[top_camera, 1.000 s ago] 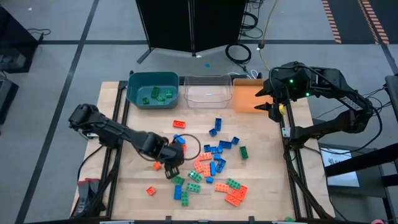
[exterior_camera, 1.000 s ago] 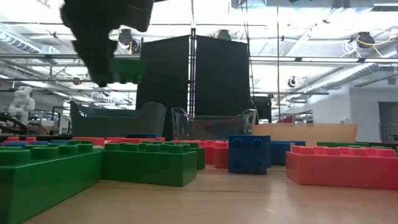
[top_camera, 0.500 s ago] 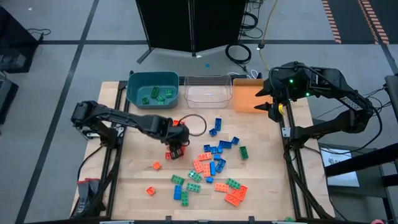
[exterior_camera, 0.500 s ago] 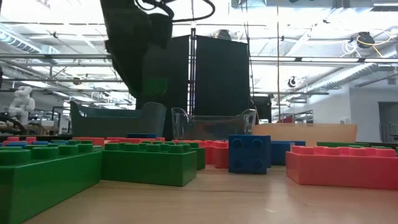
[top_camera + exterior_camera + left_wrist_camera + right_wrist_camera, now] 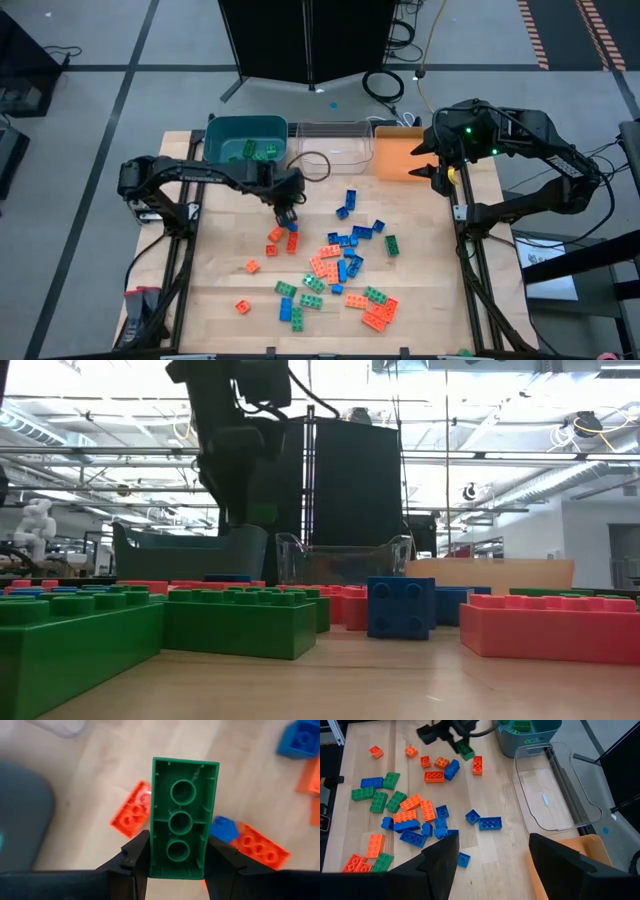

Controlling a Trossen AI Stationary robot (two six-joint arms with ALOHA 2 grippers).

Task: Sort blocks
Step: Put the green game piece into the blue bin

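My left gripper point(image 5: 287, 210) hangs over the table in front of the teal bin point(image 5: 245, 143), shut on a green block point(image 5: 184, 820) whose hollow underside faces the wrist camera. The same block point(image 5: 466, 752) also shows in the right wrist view, clear of the wood. Many green, blue and orange-red blocks point(image 5: 345, 270) lie loose on the tabletop. A few green blocks point(image 5: 258, 152) lie in the teal bin. My right gripper point(image 5: 428, 160) waits high over the orange bin point(image 5: 395, 158), open with nothing between its fingers point(image 5: 440, 860). My left gripper pinches the green block's two long sides point(image 5: 156, 857) between its two fingers point(image 5: 135, 857), near one short end. The fingers come from above, pointing steeply down. The block sticks out past the fingertips, lifted clear of the table.
A clear bin point(image 5: 333, 147) stands between the teal and orange bins along the far edge. Orange-red blocks point(image 5: 283, 238) and a blue one lie just below my left gripper. A cable loop point(image 5: 312, 165) rides above the left arm. Bare wood point(image 5: 225, 250) shows at the left.
My left gripper has swung from the near-left side of the block pile toward the table's far edge and the teal bin. It has carried the green block with it, clear of the table. Its fingers have stayed shut on the block.
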